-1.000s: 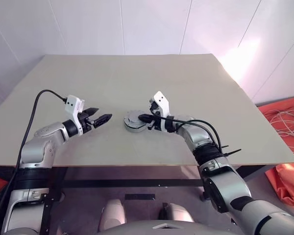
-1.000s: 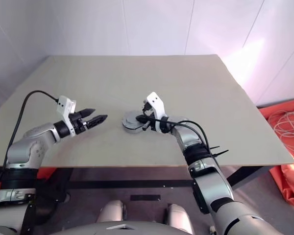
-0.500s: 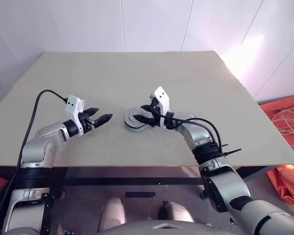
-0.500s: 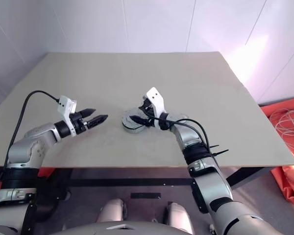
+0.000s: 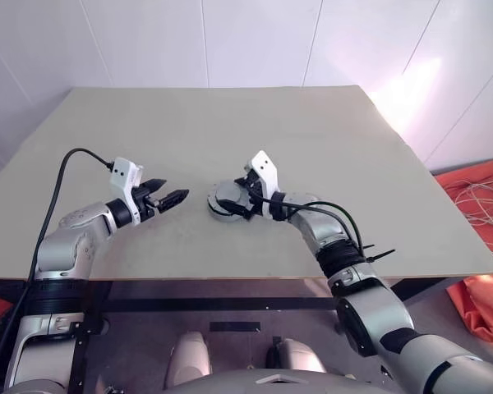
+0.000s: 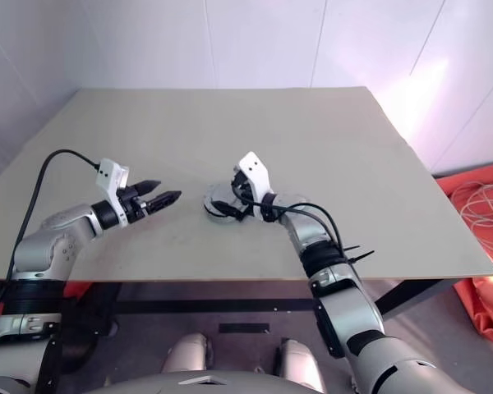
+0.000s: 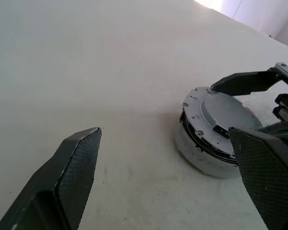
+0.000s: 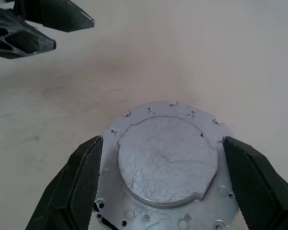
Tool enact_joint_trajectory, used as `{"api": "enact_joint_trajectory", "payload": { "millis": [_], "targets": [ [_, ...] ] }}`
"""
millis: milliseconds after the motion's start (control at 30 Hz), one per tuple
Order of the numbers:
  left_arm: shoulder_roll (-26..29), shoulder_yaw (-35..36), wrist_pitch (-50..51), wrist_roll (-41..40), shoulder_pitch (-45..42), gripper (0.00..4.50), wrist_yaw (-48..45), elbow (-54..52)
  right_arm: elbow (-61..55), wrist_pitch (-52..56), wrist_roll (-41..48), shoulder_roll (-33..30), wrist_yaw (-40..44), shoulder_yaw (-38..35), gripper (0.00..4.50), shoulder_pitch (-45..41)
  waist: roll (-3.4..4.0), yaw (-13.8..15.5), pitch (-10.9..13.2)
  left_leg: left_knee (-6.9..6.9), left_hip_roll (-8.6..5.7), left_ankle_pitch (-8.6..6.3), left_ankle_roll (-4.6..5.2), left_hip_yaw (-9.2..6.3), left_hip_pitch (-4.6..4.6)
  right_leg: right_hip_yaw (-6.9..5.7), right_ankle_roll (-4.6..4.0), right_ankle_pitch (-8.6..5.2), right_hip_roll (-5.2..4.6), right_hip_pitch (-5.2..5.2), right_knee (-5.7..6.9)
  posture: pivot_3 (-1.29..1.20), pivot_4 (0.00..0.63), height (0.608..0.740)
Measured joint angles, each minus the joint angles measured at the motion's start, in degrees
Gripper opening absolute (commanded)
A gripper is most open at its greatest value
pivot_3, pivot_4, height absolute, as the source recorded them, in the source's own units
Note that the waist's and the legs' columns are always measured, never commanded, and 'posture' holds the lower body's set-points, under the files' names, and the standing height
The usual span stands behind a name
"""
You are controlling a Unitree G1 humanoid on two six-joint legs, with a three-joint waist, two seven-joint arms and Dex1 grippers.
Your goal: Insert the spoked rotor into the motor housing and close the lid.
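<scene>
table [image 5: 312, 148]: beige top, white walls behind it, orange cloth and pale cables on the floor past its right edge.
motor housing [image 7: 201, 160]: squat round body on the table, roughly midway between left and right edges, nearer the front edge than the back.
lid [image 8: 167, 160]: sits on top of the housing, plain grey face up, raised round centre with a flat holed flange around it. Looks slightly off-centre on the housing in the left wrist view, a dark gap showing under one side; whether fully seated, can't tell.
spoked rotor: can't tell where it is, nothing of it visible past the lid.
right gripper [image 8: 164, 179]: at the housing, reaching in from the right side, pointing left. Fingers spread wide, one on each side of the lid with no gap showing to the flange, not clamping it. One fingertip hangs over the lid's far rim in the left wrist view.
left gripper [image 5: 171, 198]: over the table left of the housing, near it but apart, pointing right toward it. Fingers [image 7: 77, 167] apart, nothing between them.
cable [image 5: 66, 164]: black, loops from the left wrist camera back along the left arm.
</scene>
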Motion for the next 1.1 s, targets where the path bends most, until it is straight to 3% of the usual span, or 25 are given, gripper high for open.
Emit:
{"api": "enact_joint_trajectory", "payload": {
  "millis": [433,567,600,1100],
  "targets": [
    [0.38,0.06,0.01,0.03,0.15,4.50,0.52,-0.05,3.53,-4.49,-1.94,1.02,-0.19,0.27,4.49,-0.97,0.00,-0.02,0.00,0.00,0.01,-0.02,0.03,0.00,0.03,0.00,0.00,0.00,0.00,0.02,0.02,0.00,0.000,0.740],
    [0.39,0.06,0.00,0.06,0.15,4.50,0.73,-0.04,5.03,-5.19,-2.39,1.07,-1.19,0.14,3.19,-1.84,0.00,-0.03,0.00,0.00,0.01,-0.02,0.04,0.00,0.03,0.00,0.00,0.00,0.00,0.03,0.02,0.00,0.000,0.740],
    [0.39,0.06,0.00,0.10,0.15,4.50,0.80,-0.04,5.26,-5.26,-2.39,1.08,-1.18,0.14,3.14,-1.97,0.00,-0.03,0.00,0.00,0.01,-0.03,0.04,0.00,0.03,0.00,0.00,0.00,0.00,0.03,0.02,0.00,0.000,0.740],
    [0.40,0.06,-0.48,0.60,0.12,4.50,0.84,-0.03,5.64,-7.67,-3.82,0.21,0.42,0.77,3.15,-1.98,-0.01,0.03,0.00,0.01,0.00,-0.03,0.04,0.00,0.02,0.00,0.00,0.00,0.00,0.03,0.01,0.00,0.000,0.740]
  ]
}}
